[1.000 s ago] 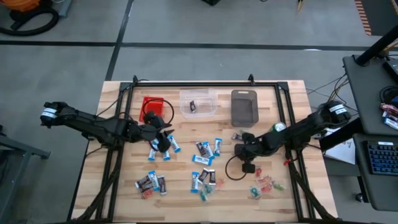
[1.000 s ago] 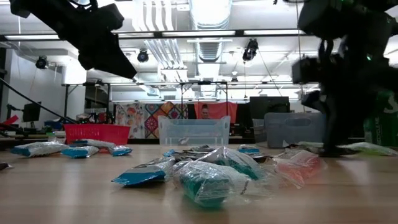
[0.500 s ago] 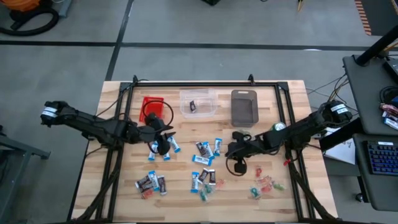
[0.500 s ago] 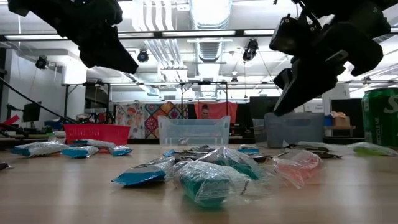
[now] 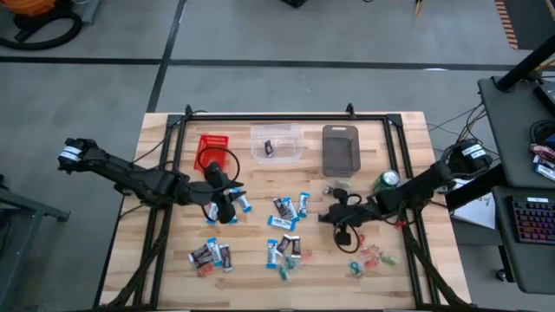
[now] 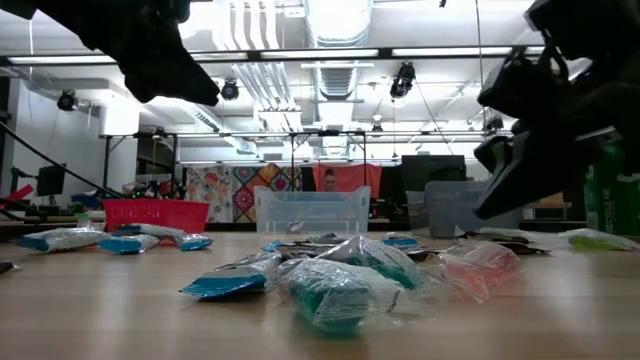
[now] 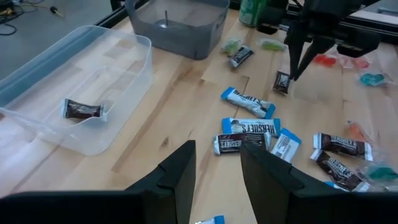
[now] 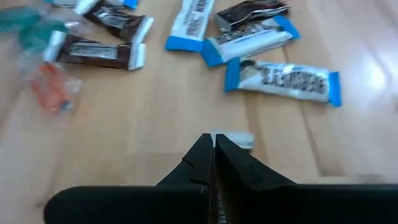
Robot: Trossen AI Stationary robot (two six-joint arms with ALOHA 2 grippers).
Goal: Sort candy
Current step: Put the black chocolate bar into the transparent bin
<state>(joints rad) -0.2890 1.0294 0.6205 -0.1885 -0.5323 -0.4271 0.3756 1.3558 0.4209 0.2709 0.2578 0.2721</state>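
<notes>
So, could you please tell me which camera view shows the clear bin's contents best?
The left wrist view: the clear bin sits close, one dark candy inside. The high view shows it smaller; the low view only its front wall.

Bare tabletop [image 5: 408,251] along near edge: free passage. Centre cluttered: candy [image 5: 287,208] scattered mid-table, more toward near edge. Far edge blocked by row of red bin [image 5: 211,147], clear bin [image 5: 276,143], grey bin [image 5: 340,149]. Green can [image 5: 386,180] stands right of grey bin. Left hand [image 5: 227,201] and right hand [image 5: 334,215] flank central candy; narrow gap between them.
</notes>
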